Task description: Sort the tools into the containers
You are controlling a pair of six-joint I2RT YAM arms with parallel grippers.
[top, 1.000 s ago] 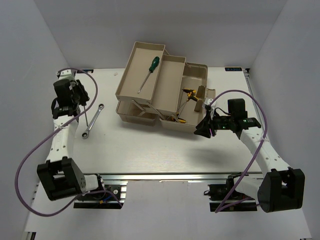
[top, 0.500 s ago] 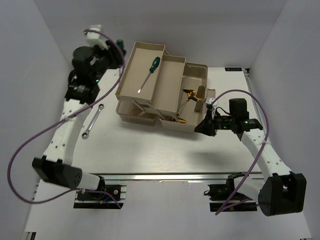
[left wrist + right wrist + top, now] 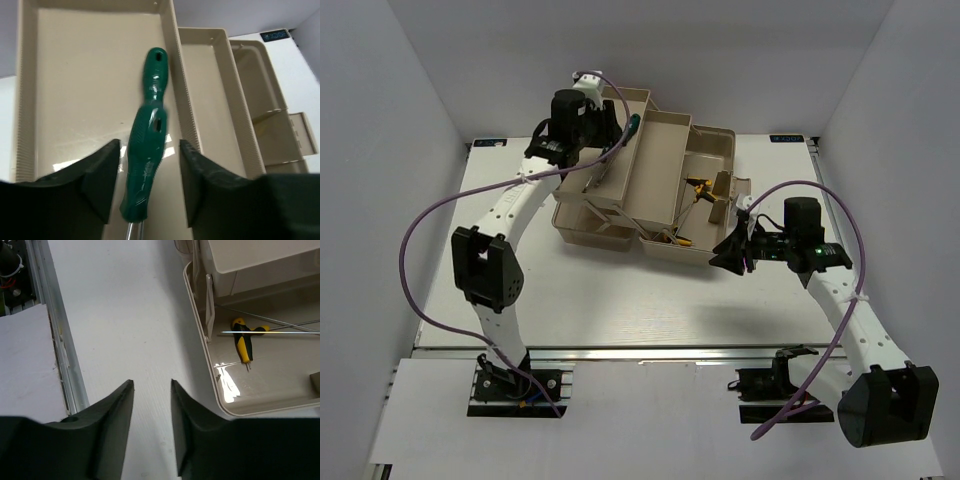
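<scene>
Two green-handled screwdrivers show in the left wrist view. One [image 3: 155,75] lies in the far-left tan tray [image 3: 75,75]. The other [image 3: 145,170] sits between the fingers of my left gripper [image 3: 150,150], which is open, with a gap on each side of the handle. From above, the left gripper [image 3: 603,148] hangs over that tray [image 3: 620,98], and one green handle [image 3: 633,125] shows beside it. My right gripper [image 3: 151,385] is open and empty over bare table by the toolbox base [image 3: 280,385]. A yellow-and-black hex key [image 3: 242,340] lies in the base.
A narrower middle tray [image 3: 210,90] adjoins the far-left tray. More yellow-handled keys [image 3: 698,188] lie in the open base [image 3: 712,148]. A metal rail [image 3: 55,340] runs along the table's near edge. The left arm's links [image 3: 485,265] and purple cable span the table's left side.
The left arm swung from the table's left side to over the far-left tray with a second green screwdriver, and its jaws have opened. The right gripper narrowed, then reopened in place.
</scene>
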